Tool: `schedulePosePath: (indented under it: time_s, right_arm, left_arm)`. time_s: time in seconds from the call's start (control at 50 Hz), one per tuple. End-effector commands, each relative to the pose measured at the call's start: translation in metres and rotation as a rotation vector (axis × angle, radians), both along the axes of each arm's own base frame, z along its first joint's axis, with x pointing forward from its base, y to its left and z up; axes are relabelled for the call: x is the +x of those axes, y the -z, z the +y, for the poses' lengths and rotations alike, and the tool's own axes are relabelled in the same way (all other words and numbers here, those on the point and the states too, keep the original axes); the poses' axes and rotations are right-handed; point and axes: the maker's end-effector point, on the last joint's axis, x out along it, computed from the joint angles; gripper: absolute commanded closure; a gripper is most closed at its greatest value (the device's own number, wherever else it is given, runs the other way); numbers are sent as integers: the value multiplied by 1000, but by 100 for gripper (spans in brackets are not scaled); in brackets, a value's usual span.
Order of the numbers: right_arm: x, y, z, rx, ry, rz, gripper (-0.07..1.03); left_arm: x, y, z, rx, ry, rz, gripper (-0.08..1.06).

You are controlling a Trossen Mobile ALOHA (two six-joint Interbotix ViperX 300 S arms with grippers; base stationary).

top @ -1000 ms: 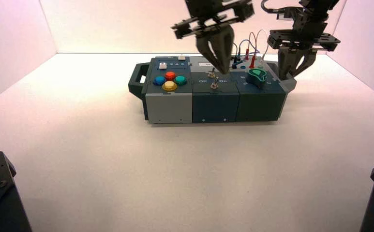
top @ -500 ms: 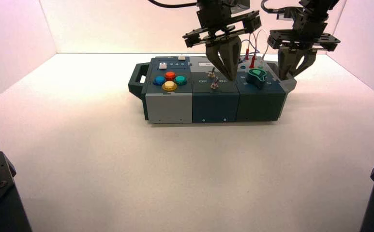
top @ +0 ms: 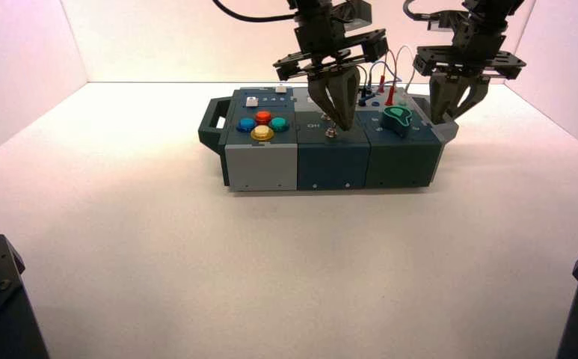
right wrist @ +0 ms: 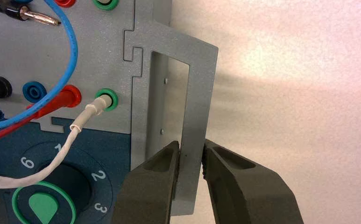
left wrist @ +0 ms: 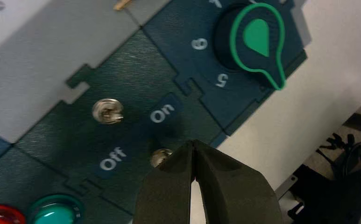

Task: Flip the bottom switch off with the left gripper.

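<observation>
The black left jaws (top: 344,129), pressed together into a blunt tip, hung at the small silvery metal front-edge toggle switch (left wrist: 160,157), presumably for pushing it, while the black right jaws (right wrist: 191,151) straddled the box's grey plastic handle (right wrist: 198,102), probably steadying it.

The black two-fingered left gripper (top: 343,129) hovers over the front middle of the dark blue and grey box (top: 262,168), just beside the small silvery metal toggle switch (top: 331,133) at its front edge. The black right gripper (top: 442,121) is at the grey handle (top: 444,133) on the right end. Four round buttons, red (top: 263,117), blue (top: 246,126), green (top: 279,125) and yellow (top: 262,133), sit on the left section.
</observation>
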Motion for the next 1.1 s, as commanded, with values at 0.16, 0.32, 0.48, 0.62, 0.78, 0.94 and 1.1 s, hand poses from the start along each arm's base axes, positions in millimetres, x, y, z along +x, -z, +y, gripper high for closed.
schedulePosePath:
  time_s: [0.16, 0.32, 0.48, 0.62, 0.78, 0.94, 1.1]
  right_arm:
    - [12, -13, 2, -1, -26, -49, 99]
    - [11, -12, 2, -2, -26, -48, 99]
    - [11, -9, 2, -2, -28, -40, 99]
    - [11, -8, 2, -2, -28, -37, 99]
    - [11, -8, 2, -2, -29, -39, 99]
    - [11, -8, 2, -2, -29, -37, 99]
    - [11, -7, 2, -3, -29, -34, 99]
  left_arm:
    - [8, -7, 9, -7, -26, -25, 101]
    - [12, -4, 17, -3, -48, -29, 101]
    - [16, -5, 22, -4, -64, -31, 101]
    - [20, -10, 26, -12, -76, -47, 101]
    - [24, -11, 34, -9, -91, -51, 101]
    - [26, -14, 39, -7, -97, -52, 101]
    - [23, -29, 33, -28, -83, -61, 101]
